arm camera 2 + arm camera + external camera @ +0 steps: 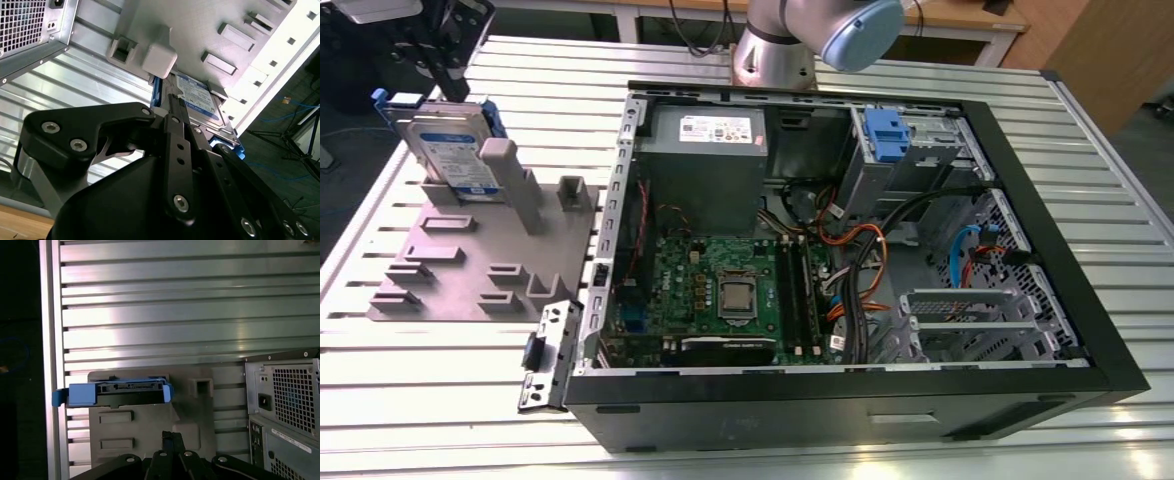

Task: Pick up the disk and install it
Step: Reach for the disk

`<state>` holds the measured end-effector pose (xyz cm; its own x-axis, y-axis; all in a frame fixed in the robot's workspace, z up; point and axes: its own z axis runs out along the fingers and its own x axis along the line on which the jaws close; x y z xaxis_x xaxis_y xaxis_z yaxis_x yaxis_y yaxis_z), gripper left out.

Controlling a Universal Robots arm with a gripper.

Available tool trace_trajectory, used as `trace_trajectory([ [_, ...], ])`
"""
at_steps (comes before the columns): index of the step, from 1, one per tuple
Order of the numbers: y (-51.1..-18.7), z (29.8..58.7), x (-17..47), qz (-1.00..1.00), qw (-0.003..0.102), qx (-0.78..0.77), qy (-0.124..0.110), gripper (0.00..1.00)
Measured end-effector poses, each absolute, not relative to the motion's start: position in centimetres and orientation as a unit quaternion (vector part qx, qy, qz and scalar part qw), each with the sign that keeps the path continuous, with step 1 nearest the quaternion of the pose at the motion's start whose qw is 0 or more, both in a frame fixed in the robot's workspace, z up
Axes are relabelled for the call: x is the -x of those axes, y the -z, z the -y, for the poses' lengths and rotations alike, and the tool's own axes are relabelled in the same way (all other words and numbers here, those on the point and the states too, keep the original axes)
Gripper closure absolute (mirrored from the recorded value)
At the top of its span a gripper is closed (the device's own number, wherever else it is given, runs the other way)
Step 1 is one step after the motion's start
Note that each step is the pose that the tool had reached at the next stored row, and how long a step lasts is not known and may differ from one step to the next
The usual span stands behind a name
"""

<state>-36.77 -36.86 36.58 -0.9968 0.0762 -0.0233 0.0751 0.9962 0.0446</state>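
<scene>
Just beside the open computer case [854,400], on the exterior view's left, the disk [454,150] stands on edge in a slot of the grey fixture plate [467,245]; its blue bracket reaches toward the slatted table's [175,300] rim. The gripper [168,436] hangs over the plate, fingers drawn together, gripping nothing, apart from the disk; bare slats lie beyond.

the arm [781,50] stands as a silver column at 12 o'clock of the exterior view, topped by a pale blue joint cap [861,32]. the black pincer [450,82] hangs out at about 10 o'clock, pointing down. in the first wrist view its linkage bars splay outward, while the fingers [165,446] lie drawn close together at the tips.
</scene>
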Motion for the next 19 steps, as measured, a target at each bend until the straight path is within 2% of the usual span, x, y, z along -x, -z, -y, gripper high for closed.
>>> trace_trajectory([
  [19,-36.2,36.7,38.3,-0.999,0.012,-0.038,-0.022,0.89],
])
